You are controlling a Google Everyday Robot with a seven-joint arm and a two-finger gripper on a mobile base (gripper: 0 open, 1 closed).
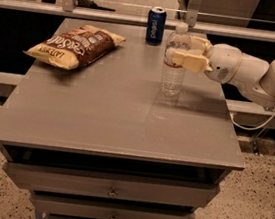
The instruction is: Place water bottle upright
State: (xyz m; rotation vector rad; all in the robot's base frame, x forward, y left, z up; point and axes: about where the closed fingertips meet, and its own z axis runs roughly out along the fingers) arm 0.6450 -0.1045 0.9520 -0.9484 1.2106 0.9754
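Single view under inspection (mounting point not on record). The camera is looking down at a steep slant from above and in front of the near edge of the counter (116, 114), facing its far edge and the rail (114, 15) beyond. It is standing at middling range: the whole top is fitting in frame, with drawer fronts (112, 189) showing below and floor (260, 208) at either side. The arm (267, 78) is entering from the picture's right edge. The pincer (178, 49) is sitting right of centre in the upper half, at the water bottle (172, 78).
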